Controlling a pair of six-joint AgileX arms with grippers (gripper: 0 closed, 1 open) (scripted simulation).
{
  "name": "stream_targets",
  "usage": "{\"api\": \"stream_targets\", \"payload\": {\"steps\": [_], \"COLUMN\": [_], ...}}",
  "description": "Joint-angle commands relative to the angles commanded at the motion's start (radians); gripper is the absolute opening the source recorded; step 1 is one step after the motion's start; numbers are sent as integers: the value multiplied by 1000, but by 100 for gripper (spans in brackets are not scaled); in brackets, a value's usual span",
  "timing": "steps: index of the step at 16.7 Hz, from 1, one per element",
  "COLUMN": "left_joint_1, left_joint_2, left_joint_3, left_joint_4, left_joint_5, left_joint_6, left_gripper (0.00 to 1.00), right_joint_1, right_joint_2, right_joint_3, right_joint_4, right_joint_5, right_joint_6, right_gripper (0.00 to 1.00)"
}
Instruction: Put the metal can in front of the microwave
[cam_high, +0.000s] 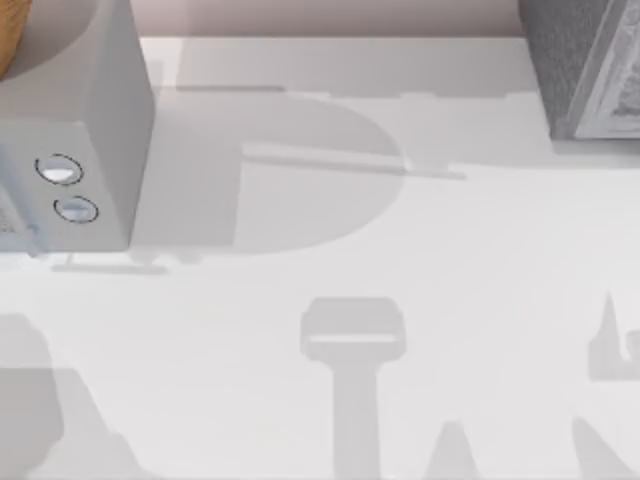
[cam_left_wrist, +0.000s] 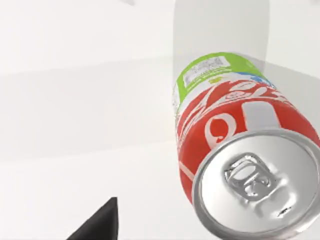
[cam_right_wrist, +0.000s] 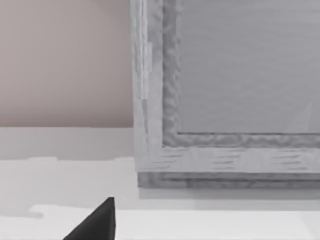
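From my left wrist camera I see the metal can (cam_left_wrist: 240, 145) standing upright on the white tabletop (cam_left_wrist: 75, 125), close under the left tool (cam_left_wrist: 100, 225), of which just one dark fingertip comes into the frame beside the can and not touching it; I cannot tell if this tool is open or closed. The can shows its silver lid with the pull tab, the red band under it and the lime-green band at the bottom. I judge it light and stiff when taken across its width, but the wall is thin, smooth and round, so it can slip or dent if I squeeze too strongly, and it may tip because it is tall and narrow. The best place to take it is on the side wall, about the middle of the red band, with the two fingers on opposite sides and the tool kept level; the lid and the rim are no good places to hold. In the top view the microwave (cam_high: 75, 130) stands at the far left of the tabletop (cam_high: 420, 300), with its two round dials on the front, and the space before it is free for the can. The darker speckled box (cam_high: 590, 70) is at the far right corner, and my right wrist camera looks at it from near, with one fingertip of the right tool (cam_right_wrist: 97, 222) at the edge; its state I also cannot tell.
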Motion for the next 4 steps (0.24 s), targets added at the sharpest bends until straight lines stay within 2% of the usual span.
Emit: {"api": "stream_targets", "payload": {"steps": [4], "left_joint_1": [-2], "left_joint_2": [-18], "left_joint_3": [72], "left_joint_4": [-88], "left_joint_5": [0], "left_joint_6": [-3], "left_gripper": [100], "right_joint_1": [0], "right_joint_2": [0], "right_joint_3": [0], "right_joint_4": [0], "right_joint_5": [0], "right_joint_6": [0], "right_gripper": [100]}}
